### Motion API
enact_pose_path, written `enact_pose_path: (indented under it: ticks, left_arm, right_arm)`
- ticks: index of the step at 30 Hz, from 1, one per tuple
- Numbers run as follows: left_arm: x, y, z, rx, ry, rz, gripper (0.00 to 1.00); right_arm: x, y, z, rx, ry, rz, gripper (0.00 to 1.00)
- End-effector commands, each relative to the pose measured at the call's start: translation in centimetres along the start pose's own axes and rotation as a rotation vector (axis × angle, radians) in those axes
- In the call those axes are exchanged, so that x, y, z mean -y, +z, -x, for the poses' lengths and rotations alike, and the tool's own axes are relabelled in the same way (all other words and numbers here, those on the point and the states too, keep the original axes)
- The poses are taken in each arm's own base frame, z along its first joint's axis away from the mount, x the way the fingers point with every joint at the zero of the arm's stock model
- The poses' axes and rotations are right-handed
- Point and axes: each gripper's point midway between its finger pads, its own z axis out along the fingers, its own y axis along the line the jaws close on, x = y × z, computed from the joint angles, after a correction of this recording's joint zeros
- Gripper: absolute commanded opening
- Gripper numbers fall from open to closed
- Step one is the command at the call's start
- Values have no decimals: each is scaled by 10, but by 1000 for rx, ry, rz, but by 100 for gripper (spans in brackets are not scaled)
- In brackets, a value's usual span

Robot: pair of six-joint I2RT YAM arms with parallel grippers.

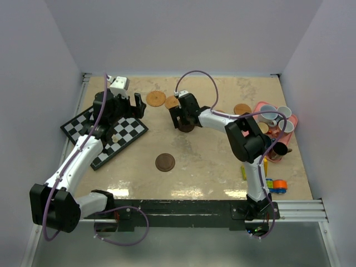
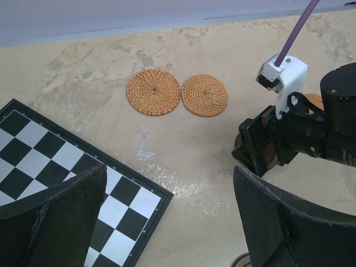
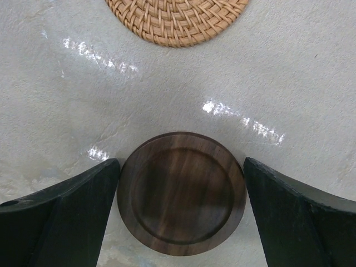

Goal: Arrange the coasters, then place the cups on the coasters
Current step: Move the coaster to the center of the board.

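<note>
Right now your right jaws stand wide, lowered over a dark wooden coaster (image 3: 182, 193). It lies flat on the counter (image 3: 83, 100), squarely between them. Each of the two fingers (image 3: 61, 217) has its tip just beside the rim; whether either one touches it you cannot tell from the wrist view. Just past the fingertips lies a woven coaster (image 3: 178, 19), apart from the dark one.

Your left jaws are wide as well and hold nothing. Ahead of them, beyond the fingertips, the left-hand woven coaster (image 2: 153, 92) and the right-hand woven coaster (image 2: 204, 95) lie side by side, almost touching. A chessboard (image 2: 67, 178) lies under the left finger of those jaws, with counter and part of a dark coaster under the right one.

From above, a second dark coaster (image 1: 165, 162) lies behind the right jaws, toward the arm bases and well apart from them. Another woven coaster (image 1: 242, 109) sits off to the right of the right jaws, near a pink tray (image 1: 293, 119). White cups (image 1: 268, 117) stand in that tray, well apart from both pairs of jaws.
</note>
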Motion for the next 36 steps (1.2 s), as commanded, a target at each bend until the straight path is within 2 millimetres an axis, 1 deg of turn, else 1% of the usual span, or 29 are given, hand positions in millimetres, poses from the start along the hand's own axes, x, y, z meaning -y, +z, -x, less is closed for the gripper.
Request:
enact_pose_path:
  ticks: [1, 4, 5, 7, 11, 14, 16, 17, 20, 23, 26, 30, 36]
  left_arm:
    - [8, 1, 11, 38, -2, -31, 100]
    - [8, 0, 12, 41, -3, -30, 100]
    - [8, 0, 12, 41, -3, -31, 100]
    - [9, 0, 12, 41, -3, -34, 100]
    - [10, 0, 13, 43, -4, -39, 100]
    - [10, 0, 13, 44, -4, -41, 100]
    - [10, 0, 13, 46, -5, -41, 100]
    - [11, 0, 13, 44, -5, -43, 100]
    - [11, 0, 13, 44, -5, -44, 100]
    - [12, 0, 12, 44, -6, -45, 100]
    - [13, -1, 13, 45, -5, -49, 100]
    - [14, -2, 14, 49, -4, -49, 100]
    - [16, -3, 16, 56, -2, -55, 100]
  right_arm:
    - [0, 2, -4, 3, 13, -6, 99]
    - [3, 1, -13, -11, 15, -18, 97]
    - [6, 1, -19, -23, 16, -28, 96]
    - [5, -2, -26, -33, 27, -21, 93]
    - [7, -12, -53, -70, 43, -23, 89]
    - [5, -22, -71, -95, 50, -21, 86]
    - [1, -28, -81, -109, 68, -9, 85]
    - [-6, -32, -85, -112, 69, 15, 84]
    - [-14, -42, -99, -133, 87, 7, 84]
    - [-23, -51, -119, -172, 110, 19, 84]
    - [-38, -63, -136, -190, 121, 41, 85]
    - [-47, -76, -159, -219, 143, 49, 84]
    - [-63, -91, -181, -243, 160, 68, 84]
